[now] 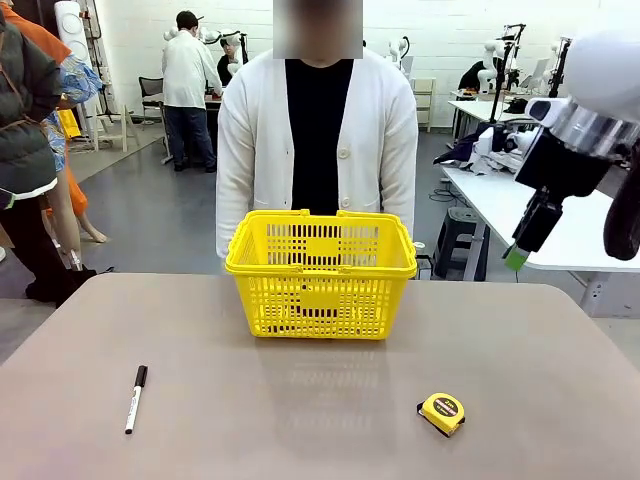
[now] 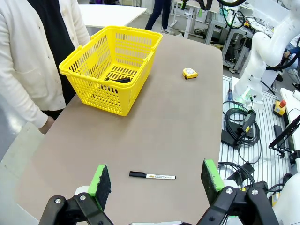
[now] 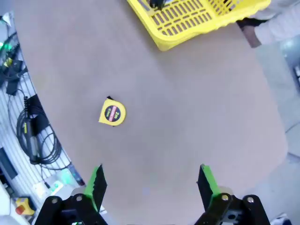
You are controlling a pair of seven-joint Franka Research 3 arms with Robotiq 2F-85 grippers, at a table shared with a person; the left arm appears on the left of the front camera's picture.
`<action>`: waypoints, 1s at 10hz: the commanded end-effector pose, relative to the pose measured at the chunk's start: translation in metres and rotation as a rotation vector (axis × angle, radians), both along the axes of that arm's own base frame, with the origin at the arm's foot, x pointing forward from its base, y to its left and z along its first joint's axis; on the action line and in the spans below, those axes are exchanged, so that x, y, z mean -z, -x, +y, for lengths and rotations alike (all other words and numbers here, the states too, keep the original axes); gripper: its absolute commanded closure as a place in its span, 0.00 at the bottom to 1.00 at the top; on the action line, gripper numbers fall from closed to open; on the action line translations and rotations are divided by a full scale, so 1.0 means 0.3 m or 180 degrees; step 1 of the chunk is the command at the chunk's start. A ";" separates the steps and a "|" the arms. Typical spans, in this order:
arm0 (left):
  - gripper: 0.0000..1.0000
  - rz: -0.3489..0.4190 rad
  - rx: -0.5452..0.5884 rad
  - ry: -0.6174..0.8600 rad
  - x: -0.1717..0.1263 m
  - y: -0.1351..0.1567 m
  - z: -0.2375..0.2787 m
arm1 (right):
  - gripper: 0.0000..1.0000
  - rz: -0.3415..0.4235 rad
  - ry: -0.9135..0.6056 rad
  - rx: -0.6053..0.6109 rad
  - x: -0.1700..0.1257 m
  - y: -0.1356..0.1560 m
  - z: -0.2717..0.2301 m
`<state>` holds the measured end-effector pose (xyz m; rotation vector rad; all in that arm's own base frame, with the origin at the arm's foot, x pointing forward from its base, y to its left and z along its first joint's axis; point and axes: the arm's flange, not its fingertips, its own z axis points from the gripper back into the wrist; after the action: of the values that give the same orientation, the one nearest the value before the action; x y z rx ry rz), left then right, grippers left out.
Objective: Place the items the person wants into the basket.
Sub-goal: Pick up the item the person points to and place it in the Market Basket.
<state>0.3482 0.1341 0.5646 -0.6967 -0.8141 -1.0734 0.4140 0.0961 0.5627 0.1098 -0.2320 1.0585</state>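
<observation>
The left gripper (image 2: 157, 180) hangs high above the table (image 2: 187, 122) with its green pads (image 2: 100, 180) spread wide and nothing between them. The right gripper (image 3: 152, 183) is the same: jaws fully apart, empty, lifted well clear of the tabletop. In the front view its black finger with the green tip (image 1: 517, 258) hangs off to the right of the basket (image 1: 320, 262), over the table's far right edge. Both arms are up high, most likely to leave the working surface free and in sight.

Taking the yellow shopping basket as the landmark: it stands near the table's far edge, directly in front of the person (image 1: 317, 140) in the white cardigan, handles folded down on the rim. Through its lattice the left wrist view shows dark items (image 2: 117, 79) already lying on its floor; which ones they are cannot be told. By that, some things appear to be inside, but others still lie out on the table, so the task looks unfinished.

Well apart from the basket, on the robot's side, lie two things: the white marker with a black cap (image 1: 135, 398) toward the robot's left, and the squat yellow tape measure (image 1: 442, 412) toward its right. Neither touches anything.

Bare tabletop stretches between the basket and these two, so any descent has ample room; only the basket's tall walls and the table's rounded edges constrain a reach.
</observation>
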 end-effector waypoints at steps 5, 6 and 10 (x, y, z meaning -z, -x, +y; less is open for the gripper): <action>0.00 -0.0077 0.0035 0.0042 0.000 0.001 0.004 | 0.00 0.0048 -0.0010 0.0013 0.023 -0.012 -0.008; 0.00 -0.0077 0.0035 0.0042 0.000 0.001 0.004 | 0.00 0.0048 -0.0010 0.0013 0.023 -0.012 -0.008; 0.00 -0.0077 0.0035 0.0042 0.000 0.001 0.004 | 0.00 0.0048 -0.0010 0.0013 0.023 -0.012 -0.008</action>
<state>0.3482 0.1341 0.5647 -0.6967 -0.8141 -1.0734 0.4183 0.0943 0.5566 0.1240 -0.2213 1.0553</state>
